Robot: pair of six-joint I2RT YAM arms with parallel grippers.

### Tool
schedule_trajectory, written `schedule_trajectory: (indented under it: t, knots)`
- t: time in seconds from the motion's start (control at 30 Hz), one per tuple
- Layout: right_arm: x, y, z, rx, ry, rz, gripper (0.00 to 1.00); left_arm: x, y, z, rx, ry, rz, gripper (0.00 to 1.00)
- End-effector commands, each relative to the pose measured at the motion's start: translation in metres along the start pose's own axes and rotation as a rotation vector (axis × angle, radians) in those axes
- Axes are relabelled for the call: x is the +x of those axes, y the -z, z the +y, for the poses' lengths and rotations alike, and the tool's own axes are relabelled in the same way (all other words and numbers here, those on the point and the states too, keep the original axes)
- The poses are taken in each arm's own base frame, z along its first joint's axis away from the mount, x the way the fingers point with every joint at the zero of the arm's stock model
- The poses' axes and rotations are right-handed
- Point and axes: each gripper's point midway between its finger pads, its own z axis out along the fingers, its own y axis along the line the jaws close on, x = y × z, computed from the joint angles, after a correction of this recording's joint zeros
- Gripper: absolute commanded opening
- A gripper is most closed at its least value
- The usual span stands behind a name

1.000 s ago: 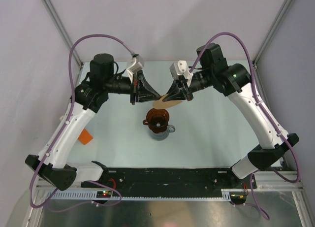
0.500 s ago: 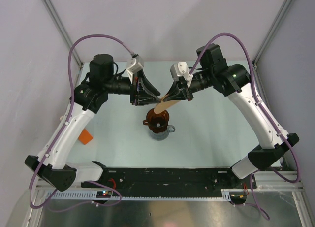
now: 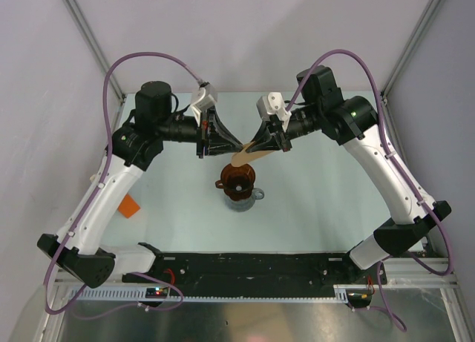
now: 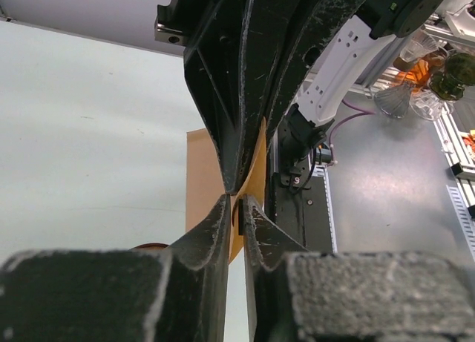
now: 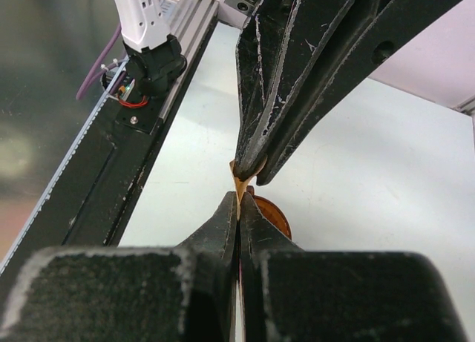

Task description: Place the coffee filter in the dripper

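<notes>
- I am holding the coffee filter (image 3: 243, 157) in the air between the two pincers. It is hanging just above the dripper (image 3: 238, 182) and is not yet inside the cone.
- The dripper is sitting on what looks like a clear jug (image 3: 256, 196) near the middle of the worktop (image 3: 334, 201).
- The right pincer (image 5: 237, 202) is clamped on one edge of the paper, its fingers pressing together with only the tan sheet between them.
- The left pincer (image 4: 237, 208) is straddling the opposite edge. The paper is running between its fingers, but a slim gap is showing beside it, so I cannot tell whether it is gripping or merely bracketing the sheet.
- I am treating the filter as almost weightless, thin and floppy (it is paper, after all). It is likely to sag, crease under a hard pinch, and tear if the two pincers pull against each other.
- The best hold, I am judging, is a shallow pinch at the upper rim. That leaves the lower part free to drop into the cone.
- I am also minding the dripper. It is probably light plastic and is perching rather than fixed, so an off-centre push could tip it.
</notes>
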Motion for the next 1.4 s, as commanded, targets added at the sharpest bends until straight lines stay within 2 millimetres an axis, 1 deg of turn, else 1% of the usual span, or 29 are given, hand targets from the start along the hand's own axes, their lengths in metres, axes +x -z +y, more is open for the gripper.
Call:
schedule_trajectory:
  t: [0.0, 0.03, 0.13, 0.27, 0.37, 0.43, 0.53, 0.67, 0.73, 0.8, 0.87, 0.9, 0.93, 0.97, 1.1, 1.17, 1.27, 1.37]
  knots:
    - [-0.018, 0.006, 0.000, 0.021, 0.055, -0.025, 0.00, -0.006, 0.000, -0.010, 0.045, -0.061, -0.015, 0.13]
    - [-0.017, 0.006, -0.001, 0.023, 0.053, -0.022, 0.00, -0.006, 0.001, -0.011, 0.052, -0.063, -0.015, 0.12]
    - [-0.015, 0.007, -0.002, 0.031, 0.047, -0.014, 0.00, -0.006, 0.001, -0.013, 0.061, -0.061, -0.015, 0.03]
    - [-0.014, 0.009, -0.003, 0.039, 0.032, -0.010, 0.01, -0.008, 0.001, -0.012, 0.058, -0.044, -0.016, 0.00]
    - [-0.011, 0.011, -0.002, 0.043, 0.008, -0.007, 0.20, -0.011, 0.005, -0.012, 0.046, -0.048, -0.024, 0.00]
    - [-0.007, 0.013, -0.003, 0.049, -0.006, -0.003, 0.29, -0.013, 0.007, -0.013, 0.037, -0.061, -0.029, 0.00]
    - [-0.001, 0.013, -0.002, 0.051, -0.014, 0.000, 0.37, -0.014, 0.008, -0.016, 0.046, -0.063, -0.032, 0.00]
    - [0.003, 0.011, -0.002, 0.051, -0.018, 0.003, 0.40, -0.016, 0.009, -0.017, 0.047, -0.064, -0.035, 0.00]
    - [0.007, 0.010, -0.002, 0.048, -0.027, 0.006, 0.39, -0.017, 0.009, -0.017, 0.046, -0.064, -0.037, 0.00]
    - [0.009, 0.010, -0.002, 0.046, -0.032, 0.007, 0.32, -0.019, 0.009, -0.016, 0.041, -0.066, -0.039, 0.00]
    - [0.010, 0.010, -0.002, 0.044, -0.032, 0.006, 0.18, -0.019, 0.009, -0.015, 0.033, -0.063, -0.040, 0.00]
    - [0.009, 0.011, -0.002, 0.044, -0.031, 0.004, 0.09, -0.019, 0.009, -0.012, 0.019, -0.062, -0.039, 0.00]
    - [0.007, 0.011, -0.003, 0.045, -0.029, 0.000, 0.04, -0.018, 0.009, -0.009, 0.005, -0.062, -0.037, 0.00]
    - [0.006, 0.011, -0.003, 0.044, -0.031, -0.005, 0.02, -0.017, 0.009, -0.006, -0.017, -0.066, -0.036, 0.00]
    - [0.000, 0.010, -0.002, 0.035, -0.040, -0.018, 0.00, -0.015, 0.009, 0.008, -0.104, -0.108, -0.030, 0.00]
    - [0.000, 0.010, -0.002, 0.029, -0.049, -0.018, 0.00, -0.016, 0.009, 0.011, -0.126, -0.120, -0.029, 0.00]
    - [-0.001, 0.008, -0.001, 0.020, -0.053, -0.022, 0.00, -0.017, 0.007, 0.011, -0.135, -0.155, -0.026, 0.00]
    - [-0.002, 0.006, -0.004, 0.019, -0.056, -0.024, 0.00, -0.014, 0.003, 0.005, -0.102, -0.158, -0.021, 0.00]
